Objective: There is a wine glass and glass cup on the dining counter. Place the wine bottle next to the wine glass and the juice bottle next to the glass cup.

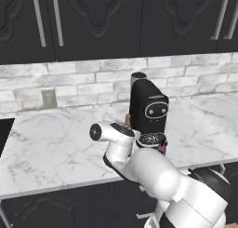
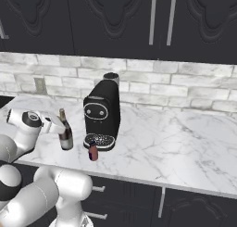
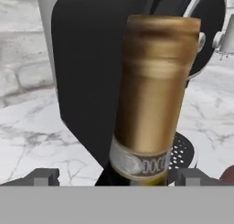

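The wine bottle (image 2: 65, 133), dark with a gold-topped neck (image 3: 153, 95), stands on the wall counter just left of a black coffee machine. My gripper (image 2: 59, 127) is open at neck height. In the hand view its fingertips (image 3: 43, 176) stand wide on either side of the neck, apart from it. From the left base view, just a bit of the bottle (image 1: 127, 118) peeks past my hand. The small purple juice bottle (image 2: 93, 152) stands in front of the machine's drip tray, and its edge (image 3: 228, 175) shows at the lower right of the hand view. The wine glass, glass cup and dining counter are out of view.
The black coffee machine (image 2: 102, 112) stands close behind the juice bottle and to the right of the wine bottle. The white marble wall counter (image 2: 176, 142) runs along a brick backsplash, with dark cabinets above. A wall outlet (image 1: 48, 98) sits at the left.
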